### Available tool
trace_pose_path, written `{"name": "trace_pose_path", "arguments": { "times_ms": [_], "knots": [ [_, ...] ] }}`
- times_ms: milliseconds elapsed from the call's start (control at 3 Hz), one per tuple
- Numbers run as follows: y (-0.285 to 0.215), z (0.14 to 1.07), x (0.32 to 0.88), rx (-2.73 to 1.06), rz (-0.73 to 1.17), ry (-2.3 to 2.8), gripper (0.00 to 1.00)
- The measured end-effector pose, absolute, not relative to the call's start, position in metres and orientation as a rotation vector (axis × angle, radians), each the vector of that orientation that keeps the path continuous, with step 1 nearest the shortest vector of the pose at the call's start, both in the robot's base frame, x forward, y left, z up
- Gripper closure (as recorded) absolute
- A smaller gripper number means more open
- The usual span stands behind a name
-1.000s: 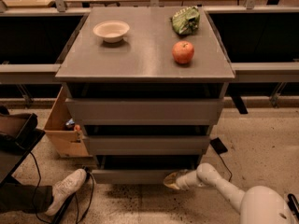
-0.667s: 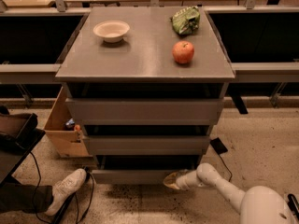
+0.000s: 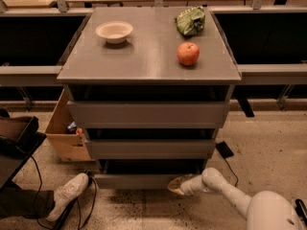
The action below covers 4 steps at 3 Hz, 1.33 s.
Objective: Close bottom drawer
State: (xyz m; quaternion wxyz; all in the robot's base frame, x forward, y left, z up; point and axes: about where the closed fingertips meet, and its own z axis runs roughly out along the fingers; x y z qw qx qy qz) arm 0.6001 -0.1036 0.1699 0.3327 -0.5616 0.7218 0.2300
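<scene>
The bottom drawer (image 3: 134, 180) is the lowest, slimmest grey front of the cabinet, near the floor, standing slightly out with a dark gap above it. My gripper (image 3: 175, 186) sits at the end of the white arm that comes in from the lower right. It is against the right part of the bottom drawer's front. The middle drawer front (image 3: 148, 148) and the taller top drawer front (image 3: 148, 114) are above it.
On the cabinet top (image 3: 148, 61) are a white bowl (image 3: 114, 31), a red apple (image 3: 188, 53) and a green bag (image 3: 191, 21). A cardboard box (image 3: 64, 138) stands left of the cabinet. A person's white shoe (image 3: 67, 195) and cables lie on the floor at lower left.
</scene>
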Motion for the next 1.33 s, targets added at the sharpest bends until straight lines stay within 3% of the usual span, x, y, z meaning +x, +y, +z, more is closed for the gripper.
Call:
{"name": "trace_pose_path", "arguments": {
  "times_ms": [333,667,1000,1333],
  "knots": [
    [-0.1036,0.1699,0.6001,-1.467,0.601,1.885,0.13],
    [-0.1035,0.1698,0.6000,-1.467,0.601,1.885,0.00],
    [-0.1035,0.1698,0.6000,-1.467,0.601,1.885,0.02],
    [-0.1035,0.1698,0.6001,-1.467,0.601,1.885,0.22]
  ]
}}
